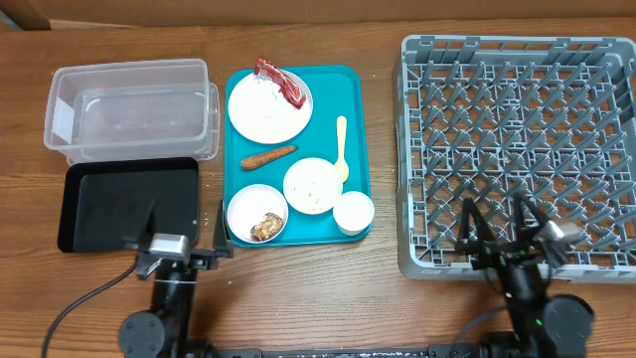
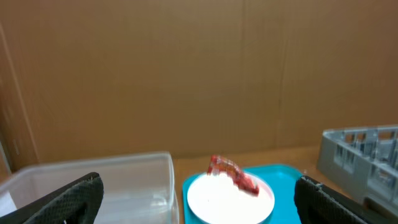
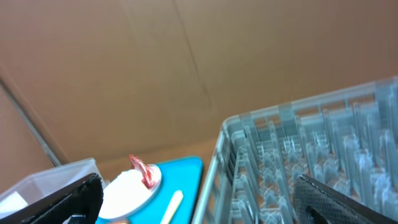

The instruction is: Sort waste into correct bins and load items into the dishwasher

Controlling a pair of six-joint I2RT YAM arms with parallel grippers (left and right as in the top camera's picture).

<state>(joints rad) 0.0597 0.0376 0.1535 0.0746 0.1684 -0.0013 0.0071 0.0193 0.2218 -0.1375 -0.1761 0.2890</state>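
On the teal tray (image 1: 353,94) lie a round plate (image 1: 266,111) with a red wrapper (image 1: 280,83), a carrot (image 1: 268,156), a yellow spoon (image 1: 342,144), a bowl with rice grains (image 1: 313,185), a bowl (image 1: 246,206) with a brown lump (image 1: 265,227), and a cup (image 1: 353,212). The grey dish rack (image 1: 517,149) stands at the right. The clear tub (image 1: 129,104) and black tray (image 1: 124,204) are at the left. My left gripper (image 1: 186,231) (image 2: 199,186) is open near the black tray's front. My right gripper (image 1: 497,224) (image 3: 199,183) is open over the rack's front edge.
A brown cardboard wall runs along the back of the wooden table. The plate (image 2: 230,198) and wrapper (image 2: 233,174) show ahead in the left wrist view, with the tub (image 2: 124,180) to their left. The rack (image 3: 311,162) fills the right of the right wrist view.
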